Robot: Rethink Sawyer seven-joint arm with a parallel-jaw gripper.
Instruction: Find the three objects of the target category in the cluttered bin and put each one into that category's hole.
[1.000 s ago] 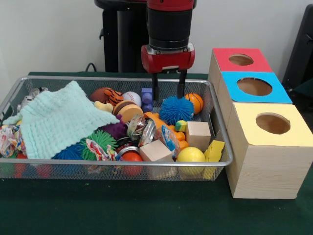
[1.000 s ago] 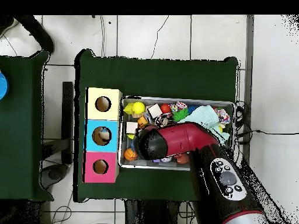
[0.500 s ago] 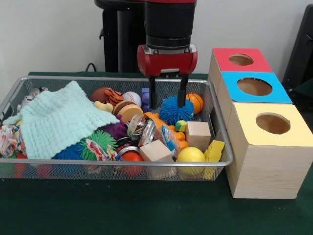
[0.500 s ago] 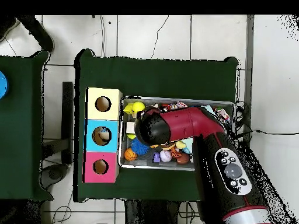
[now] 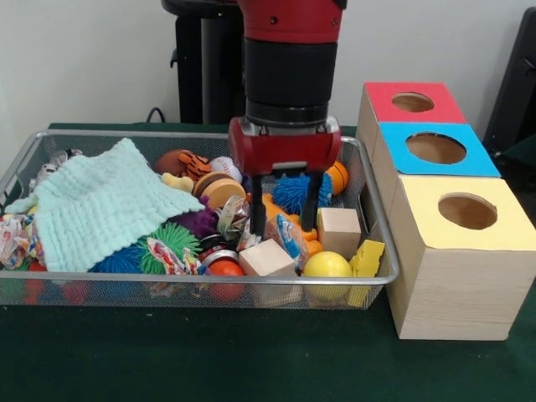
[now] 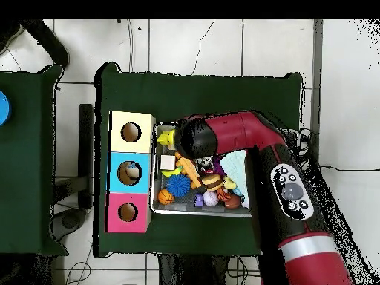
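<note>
The wire mesh bin (image 5: 126,277) is full of toys. My gripper (image 5: 285,219) is open and low in the bin's right half. Its fingers (image 5: 258,213) stand on either side of a wrinkly wrapper with blue-and-white print (image 5: 291,238), which lies between the orange toy and a wooden cube. A whitish wrapper (image 5: 57,158) shows at the bin's far left corner. The red-topped box's hole (image 5: 413,102) is at the far right, and also shows in the overhead view (image 6: 128,212). In the overhead view the arm's wrist (image 6: 194,139) hides the gripper and the wrapper.
A mint-green knitted cloth (image 5: 100,205) covers the bin's left half. A blue spiky ball (image 5: 297,188), a shiny silver can (image 5: 249,224), wooden cubes (image 5: 339,230), a yellow ball (image 5: 327,265) and other balls crowd around the gripper. The blue-topped box (image 5: 435,148) and the yellow-topped box (image 5: 466,211) stand beside the red-topped one.
The gripper has come from the bin's far side toward its front and risen a little, from the blue spiky ball to around the blue-and-white wrapper. It has stayed open.
</note>
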